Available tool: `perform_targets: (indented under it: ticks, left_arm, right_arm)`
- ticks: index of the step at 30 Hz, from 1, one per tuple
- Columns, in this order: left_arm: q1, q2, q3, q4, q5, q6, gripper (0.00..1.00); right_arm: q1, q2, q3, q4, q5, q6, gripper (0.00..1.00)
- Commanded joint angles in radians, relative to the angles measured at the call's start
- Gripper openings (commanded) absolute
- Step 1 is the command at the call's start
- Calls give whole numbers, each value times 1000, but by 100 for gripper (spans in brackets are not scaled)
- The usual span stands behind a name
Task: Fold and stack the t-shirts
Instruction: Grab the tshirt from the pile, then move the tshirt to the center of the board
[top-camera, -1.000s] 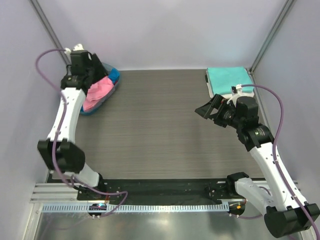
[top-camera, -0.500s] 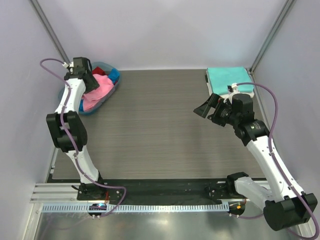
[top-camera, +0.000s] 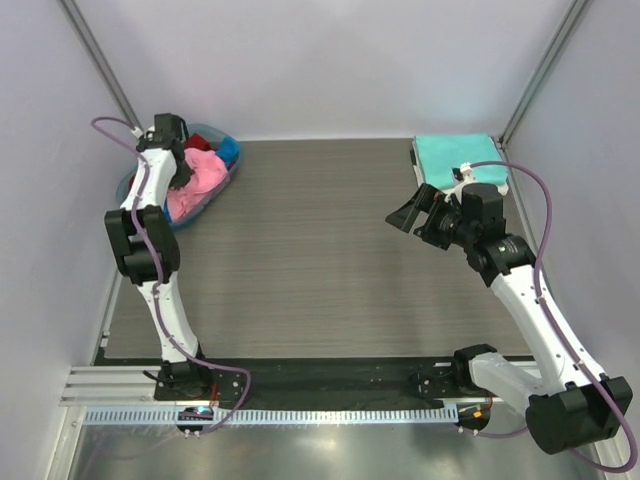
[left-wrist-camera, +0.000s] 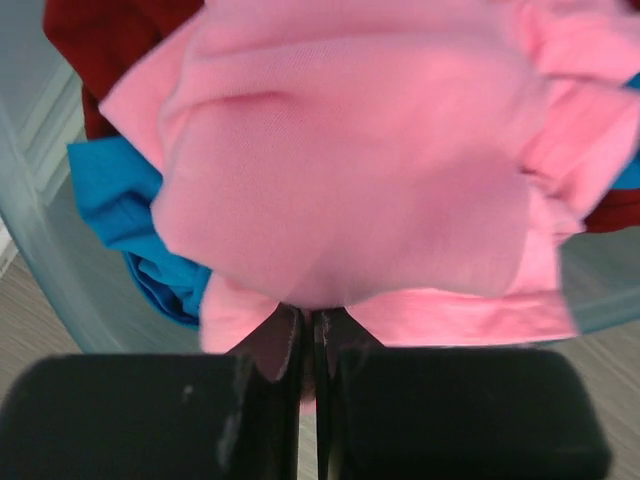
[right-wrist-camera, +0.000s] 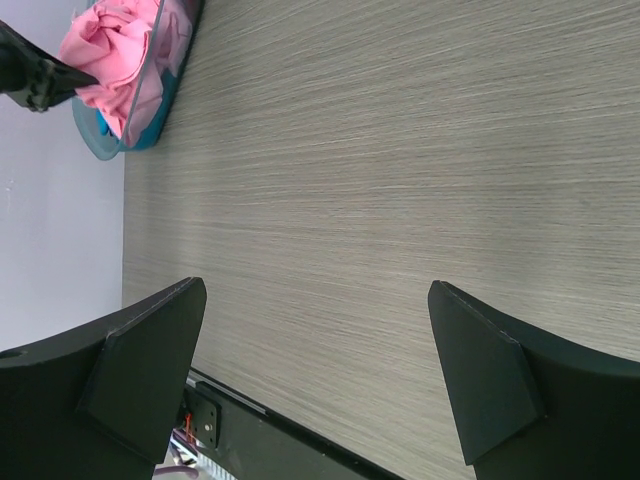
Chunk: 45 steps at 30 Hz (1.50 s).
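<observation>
A bright pink t-shirt (top-camera: 197, 178) lies crumpled on top of a blue t-shirt (left-wrist-camera: 118, 205) and a red t-shirt (left-wrist-camera: 88, 42) inside the basket (top-camera: 128, 187) at the far left. My left gripper (top-camera: 178, 163) reaches down into the basket. Seen from the left wrist, the left gripper (left-wrist-camera: 308, 335) is shut on a fold of the pink t-shirt (left-wrist-camera: 350, 170). A teal t-shirt (top-camera: 457, 157) lies folded flat at the far right. My right gripper (top-camera: 404, 219) hovers over the table's right half, wide open with nothing in it (right-wrist-camera: 315, 290).
The blue-rimmed plastic basket (right-wrist-camera: 143, 128) stands against the left wall by the back corner. Grey walls close in the table on the left, back and right. A black rail (top-camera: 330, 375) runs along the near edge between the arm bases.
The left arm has drawn in and dipped into the basket, and its gripper has closed on the pink t-shirt. The right arm has shifted only slightly and stays open.
</observation>
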<state>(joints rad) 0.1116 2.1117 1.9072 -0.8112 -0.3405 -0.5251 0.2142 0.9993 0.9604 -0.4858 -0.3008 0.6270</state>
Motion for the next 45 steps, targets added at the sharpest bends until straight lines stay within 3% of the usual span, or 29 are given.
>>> perform_targets:
  ticks: [1,6,12,13,16,18,19,22,26,27,30,32,34,36,41,45]
  left_arm:
    - [0,-111,113,3,-8,13,0]
    - [-13,-228,188,70,73,69,0]
    - [-43,-439,182,239,297,47,0]
    - [-46,-472,173,265,384,30,0]
    - [-50,-574,153,366,533,-94,0]
    - [-53,-640,96,455,725,-188,0]
    - [-70,-660,57,495,789,-294,0]
    - [-156,-754,-120,575,949,-372,0]
    - [-268,-936,-509,575,919,-360,0]
    - [-286,-976,-683,573,899,-363,1]
    - [-354,-1097,-948,569,890,-375,23]
    - [-371,-1160,-1141,538,890,-381,31]
    - [-371,-1194,-1215,451,850,-348,48]
    - [-371,-1219,-1218,385,796,-290,53]
    - [-371,-1173,-1183,310,701,-227,57]
    - [-374,-1043,-1157,328,745,-202,57]
  right_arm:
    - [2,1,43,42,3,-4,100]
    - [2,-10,29,44,14,7,100]
    - [4,-10,12,46,23,20,100]
    - [2,-10,9,46,25,20,100]
    - [2,-19,5,36,25,16,100]
    - [2,-34,5,29,28,10,100]
    - [2,-39,6,23,32,10,100]
    - [2,-65,9,-14,49,8,100]
    - [2,-99,-6,-63,61,-3,100]
    - [2,-105,-12,-72,77,-12,100]
    - [1,-126,-51,-99,98,-18,100]
    - [2,-126,-87,-102,101,-15,100]
    - [2,-110,-118,-102,103,-6,98]
    - [2,-62,-126,-96,100,-1,93]
    - [106,76,-120,41,179,43,80]
    - [197,275,-106,163,221,30,75]
